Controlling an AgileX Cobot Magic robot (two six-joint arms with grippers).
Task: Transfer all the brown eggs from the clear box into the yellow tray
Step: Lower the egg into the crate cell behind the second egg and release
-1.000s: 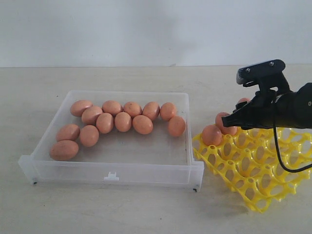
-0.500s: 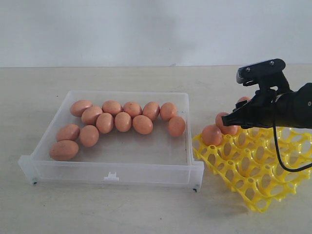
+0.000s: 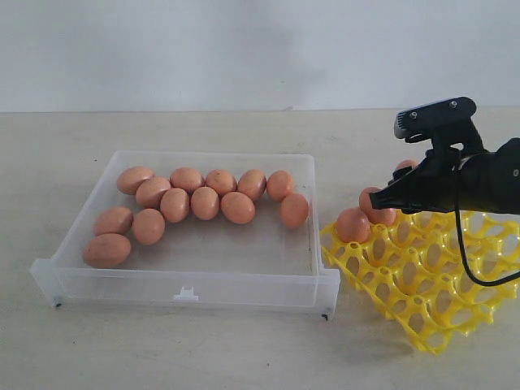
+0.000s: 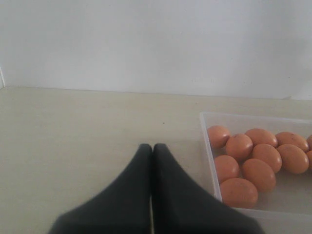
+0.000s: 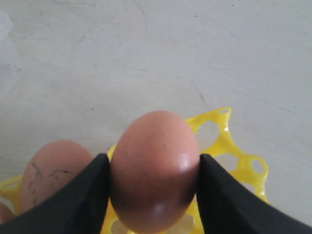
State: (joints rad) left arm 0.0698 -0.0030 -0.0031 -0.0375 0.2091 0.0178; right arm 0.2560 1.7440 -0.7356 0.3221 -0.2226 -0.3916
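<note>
The right gripper has its jaws pinching one light, brittle, slippery brown egg across its waist near the yellow tray corner, where gentle pressure seems wise; the left gripper has its jaws closed.

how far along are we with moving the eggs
Early on. At least one brown egg already sits in a corner cup of the yellow tray. The right hand grips another egg just over the tray, not yet released. Thirteen eggs are left in the clear box; the left hand is shut and empty.
</note>
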